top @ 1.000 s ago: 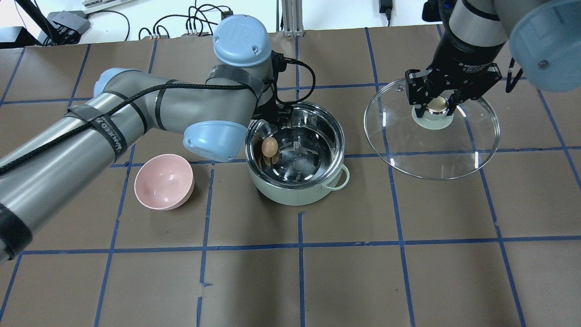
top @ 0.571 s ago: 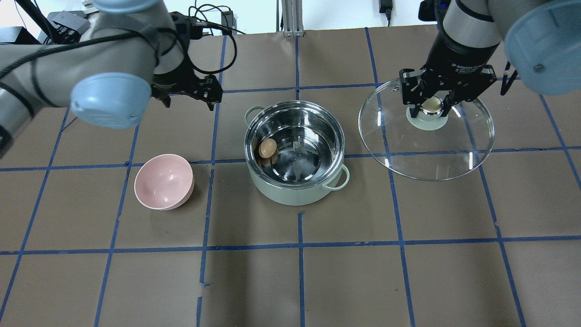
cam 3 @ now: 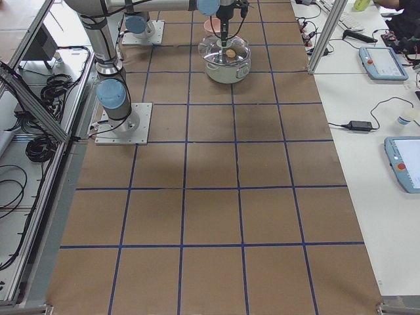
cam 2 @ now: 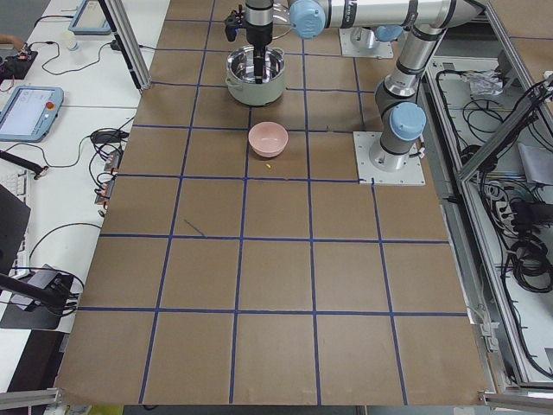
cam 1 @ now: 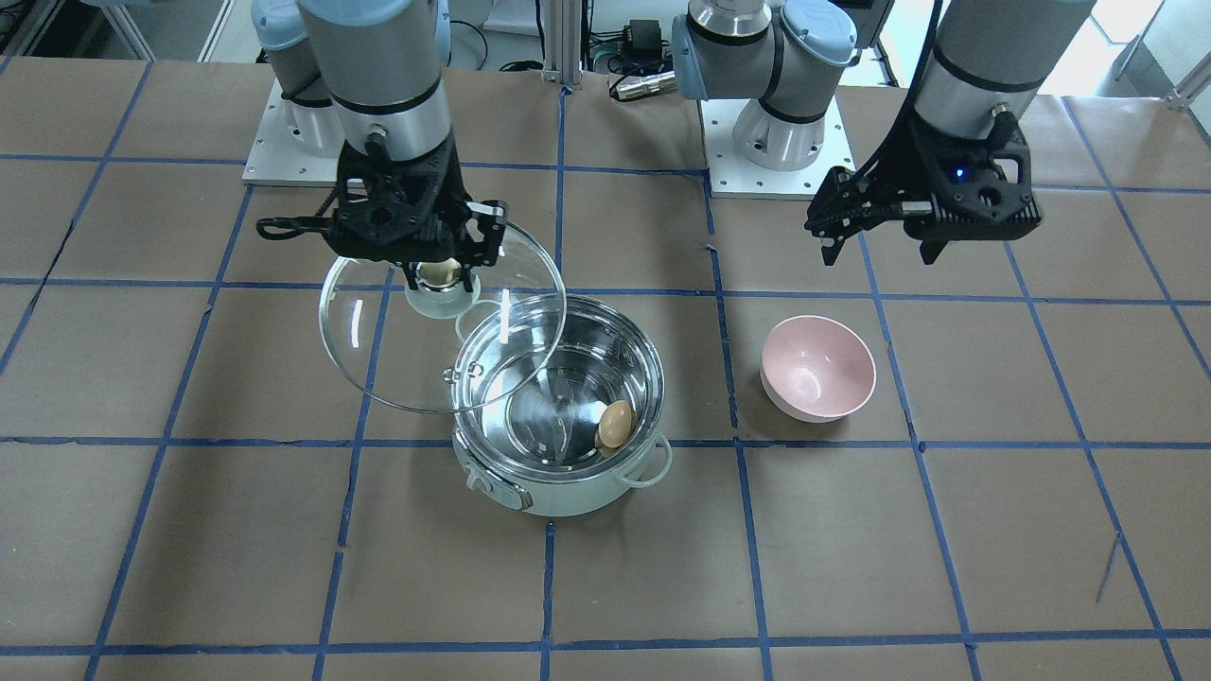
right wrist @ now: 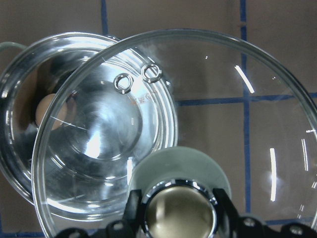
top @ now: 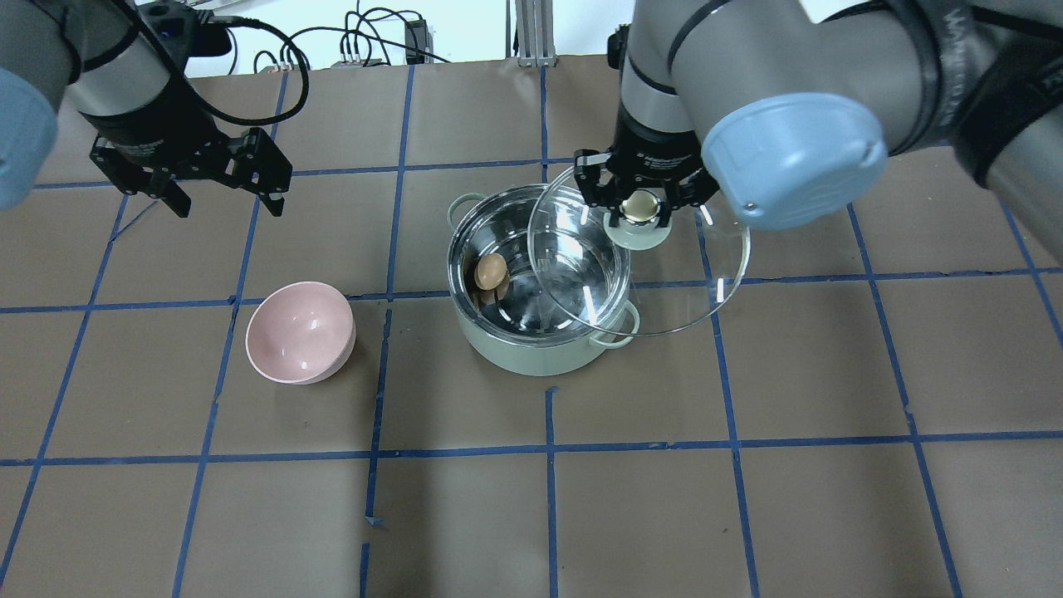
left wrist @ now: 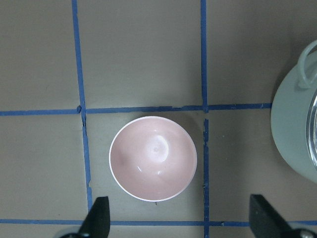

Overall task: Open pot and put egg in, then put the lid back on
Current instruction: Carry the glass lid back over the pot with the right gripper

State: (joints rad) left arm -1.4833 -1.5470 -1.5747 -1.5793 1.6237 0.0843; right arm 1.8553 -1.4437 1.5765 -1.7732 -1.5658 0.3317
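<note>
The mint-green pot (top: 531,353) stands open at mid-table, with the tan egg (top: 491,270) inside against its left wall. My right gripper (top: 638,208) is shut on the gold-capped knob of the clear glass lid (top: 689,291). It holds the lid above the table, and the lid overlaps the pot's right rim. In the front view the lid (cam 1: 378,359) hangs off-centre over the pot (cam 1: 558,492), clear of the egg (cam 1: 615,423). My left gripper (top: 228,203) is open and empty, far left of the pot and beyond the pink bowl (top: 301,331).
The pink bowl (left wrist: 153,157) sits empty on the brown paper, just ahead of my left gripper's fingertips (left wrist: 101,213). Blue tape lines grid the table. Cables lie along the far edge (top: 357,41).
My right gripper has carried the lid left, from beside the pot to over its right rim. My left arm has moved further left, away from the pot. The egg stays inside.
</note>
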